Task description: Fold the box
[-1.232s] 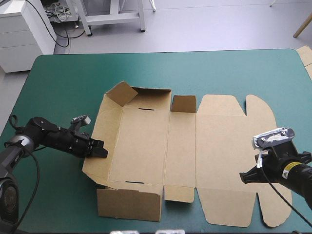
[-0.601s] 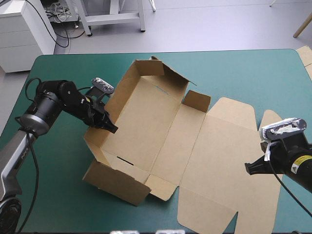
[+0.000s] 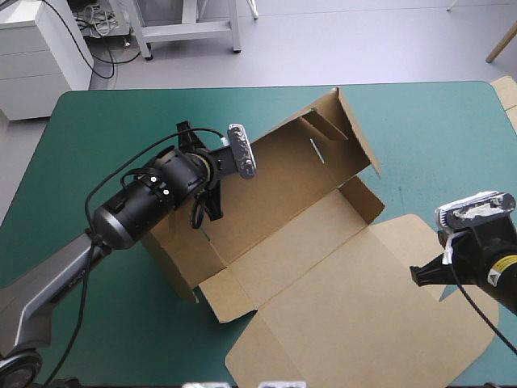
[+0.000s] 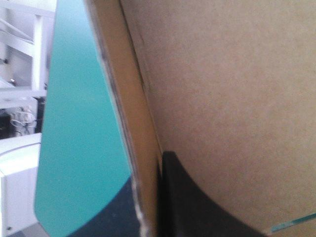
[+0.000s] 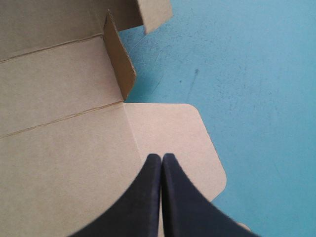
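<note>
The box (image 3: 323,267) is spread askew across the middle of the table (image 3: 105,121), its raised wall (image 3: 179,263) clamped by the left gripper (image 3: 208,212). The right gripper (image 5: 162,157) is held closed, empty, above the corner of the lid (image 5: 74,173).

The box (image 3: 307,242) lies slantwise across the middle of the counter (image 3: 428,129): raised walls block the far middle, the flat lid covers the near right. The left gripper (image 3: 212,208), fingers (image 4: 187,207) clamped on the left wall, bars that side; the right gripper (image 3: 417,275) hangs over the lid's right corner. The far right, far left and near left are open.
</note>
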You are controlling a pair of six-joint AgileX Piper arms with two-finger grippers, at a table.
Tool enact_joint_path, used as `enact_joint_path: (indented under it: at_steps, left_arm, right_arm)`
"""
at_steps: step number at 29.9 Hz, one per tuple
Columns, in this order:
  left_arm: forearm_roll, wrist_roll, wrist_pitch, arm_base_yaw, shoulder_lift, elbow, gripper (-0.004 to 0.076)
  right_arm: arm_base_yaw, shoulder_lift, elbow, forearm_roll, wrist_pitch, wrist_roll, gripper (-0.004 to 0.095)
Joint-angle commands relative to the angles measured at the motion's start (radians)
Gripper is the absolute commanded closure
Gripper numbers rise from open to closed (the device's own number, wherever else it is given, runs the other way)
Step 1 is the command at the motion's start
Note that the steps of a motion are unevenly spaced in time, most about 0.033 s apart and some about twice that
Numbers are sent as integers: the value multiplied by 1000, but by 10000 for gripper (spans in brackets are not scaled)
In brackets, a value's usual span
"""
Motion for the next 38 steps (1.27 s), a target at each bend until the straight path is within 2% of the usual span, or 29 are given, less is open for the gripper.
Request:
enact_joint_path:
  at_steps: [1, 8, 13, 20, 24, 28, 31, 34, 38]
  left_arm:
    - [177, 13, -103, -48, -26, -36, 731]
    - [356, -61, -229, -54, -16, -36, 731]
    - [316, -59, -241, -54, -16, -25, 731]
    - [349, -66, -342, -54, -45, 139, 731]
    - [457, -230, -389, -56, -75, 249, 731]
    - [466, -312, -389, -57, -78, 308, 731]
    - [458, -328, -406, -69, -68, 353, 731]
    - [458, -350, -428, -69, -56, 388, 731]
    - [501, -409, -421, -69, -50, 398, 731]
  right_arm:
    - [-8, -3, -35, -20, -67, 13, 928]
    - [-8, -3, -35, -20, -90, 35, 928]
    - [-8, -3, -35, -20, -93, 38, 928]
    - [-8, -3, -42, -14, -95, 53, 927]
    - [-8, -3, -78, -3, -98, 49, 927]
    - [-8, 0, -139, 38, -96, 46, 903]
    - [-8, 9, -192, 68, -96, 41, 794]
    - [-8, 23, -235, 82, -94, 38, 615]
    - [-8, 52, -281, 78, -96, 38, 245]
